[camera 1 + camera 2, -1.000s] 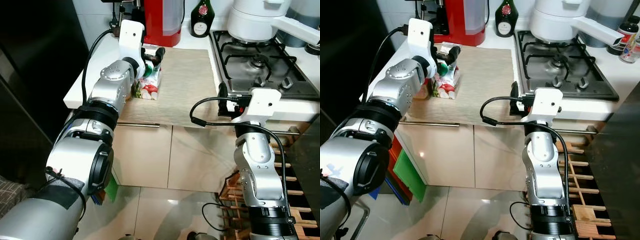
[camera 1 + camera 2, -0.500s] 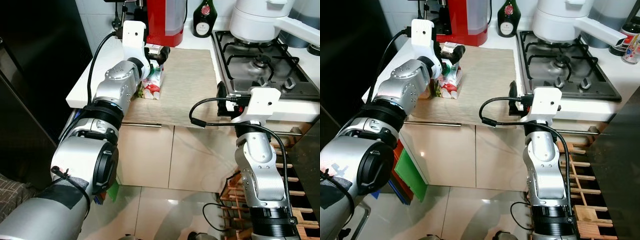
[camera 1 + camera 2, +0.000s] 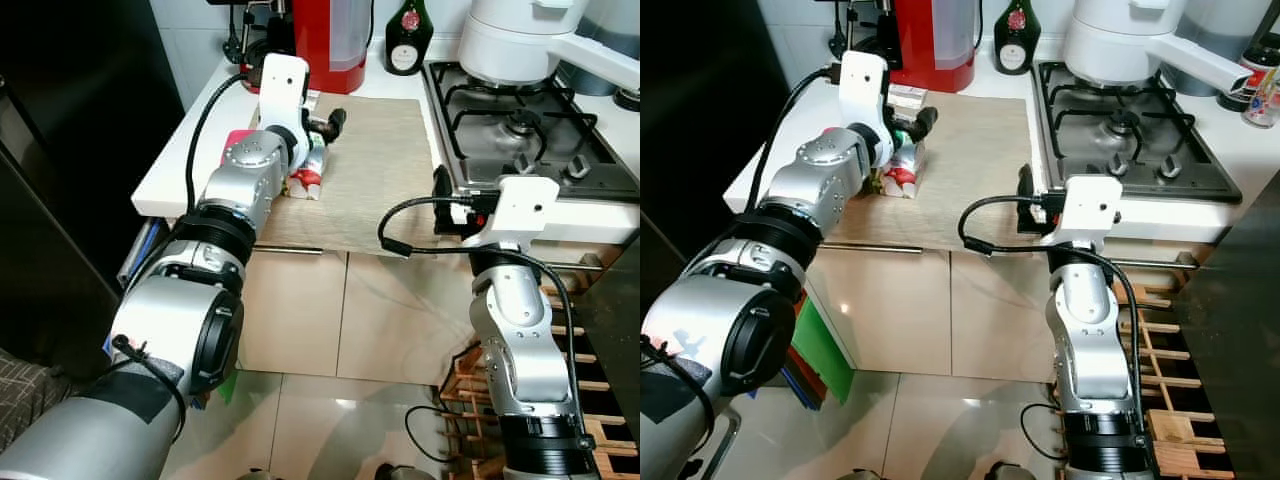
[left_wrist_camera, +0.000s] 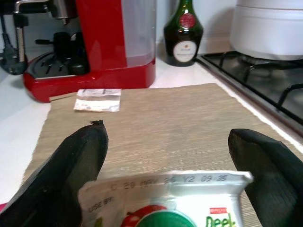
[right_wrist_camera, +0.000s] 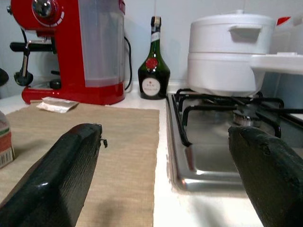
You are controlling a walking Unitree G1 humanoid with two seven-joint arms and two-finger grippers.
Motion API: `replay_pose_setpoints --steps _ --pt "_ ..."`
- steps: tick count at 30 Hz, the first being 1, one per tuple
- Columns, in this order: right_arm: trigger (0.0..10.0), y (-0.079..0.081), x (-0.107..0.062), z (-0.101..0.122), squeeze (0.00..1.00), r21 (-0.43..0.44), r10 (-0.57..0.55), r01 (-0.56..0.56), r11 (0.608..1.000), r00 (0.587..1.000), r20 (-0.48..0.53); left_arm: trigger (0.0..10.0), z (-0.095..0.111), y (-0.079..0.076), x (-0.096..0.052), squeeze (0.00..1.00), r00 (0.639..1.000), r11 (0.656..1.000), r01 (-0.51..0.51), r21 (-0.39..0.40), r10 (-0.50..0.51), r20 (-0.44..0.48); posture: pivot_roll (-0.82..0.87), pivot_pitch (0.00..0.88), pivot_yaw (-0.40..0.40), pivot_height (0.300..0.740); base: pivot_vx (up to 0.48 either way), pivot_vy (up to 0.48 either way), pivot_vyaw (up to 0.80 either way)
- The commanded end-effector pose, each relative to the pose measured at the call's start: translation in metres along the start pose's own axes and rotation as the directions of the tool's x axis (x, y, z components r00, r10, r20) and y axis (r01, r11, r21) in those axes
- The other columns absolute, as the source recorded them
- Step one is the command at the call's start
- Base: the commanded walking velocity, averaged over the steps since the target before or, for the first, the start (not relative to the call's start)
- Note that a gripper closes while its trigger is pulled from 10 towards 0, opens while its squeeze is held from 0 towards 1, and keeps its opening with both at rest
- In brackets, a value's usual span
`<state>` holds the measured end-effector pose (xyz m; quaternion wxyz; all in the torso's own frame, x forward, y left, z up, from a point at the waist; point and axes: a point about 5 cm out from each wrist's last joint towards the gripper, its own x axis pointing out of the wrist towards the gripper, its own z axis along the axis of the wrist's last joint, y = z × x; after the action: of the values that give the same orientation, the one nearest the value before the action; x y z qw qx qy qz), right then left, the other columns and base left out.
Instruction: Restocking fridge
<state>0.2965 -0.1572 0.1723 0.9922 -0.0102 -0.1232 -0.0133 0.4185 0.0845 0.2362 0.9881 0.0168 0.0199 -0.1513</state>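
Note:
A small drink carton (image 3: 309, 172) with red fruit print and a green cap stands on the woven mat (image 3: 375, 160) on the counter. My left gripper (image 3: 320, 128) reaches over it from the near side. In the left wrist view the carton's top (image 4: 170, 198) lies between the two spread black fingers (image 4: 75, 165), so the gripper is open around it. My right gripper (image 3: 441, 192) is open at the counter's front edge beside the gas hob (image 3: 520, 130), with nothing between its fingers (image 5: 71, 161).
A red coffee machine (image 3: 328, 40), a green bottle (image 3: 405, 38) and a white pot (image 3: 510, 40) stand along the back. A small sachet (image 4: 97, 100) lies on the mat. A dark fridge (image 3: 70, 150) stands left; a wooden rack (image 3: 465, 385) sits low right.
My left arm has moved right and a little down, bringing its fingers further over the carton. The right arm has stayed put.

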Motion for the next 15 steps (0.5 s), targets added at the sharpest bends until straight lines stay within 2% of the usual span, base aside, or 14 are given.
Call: replay_pose_setpoints --steps 1,10,15 --pt "10.0 0.002 0.000 0.003 0.00 0.000 0.014 -0.014 1.000 1.000 0.008 10.0 -0.009 0.004 -0.001 0.00 0.999 0.999 -0.041 -0.019 0.041 -0.030 -0.09 0.000 0.055 0.740 0.000 0.000 0.00" --pt "10.0 0.003 0.001 0.002 0.00 -0.001 0.018 -0.018 1.000 1.000 0.004 10.0 -0.026 0.004 -0.003 0.00 0.993 0.992 -0.071 -0.109 0.060 -0.105 -0.09 0.000 0.055 0.740 0.000 0.000 0.00" --pt "10.0 0.004 0.001 0.001 0.00 0.002 0.017 -0.017 1.000 1.000 0.001 10.0 -0.026 0.000 -0.002 0.00 0.995 0.996 -0.053 -0.075 0.046 -0.088 -0.09 0.000 0.056 0.740 0.000 0.000 0.00"
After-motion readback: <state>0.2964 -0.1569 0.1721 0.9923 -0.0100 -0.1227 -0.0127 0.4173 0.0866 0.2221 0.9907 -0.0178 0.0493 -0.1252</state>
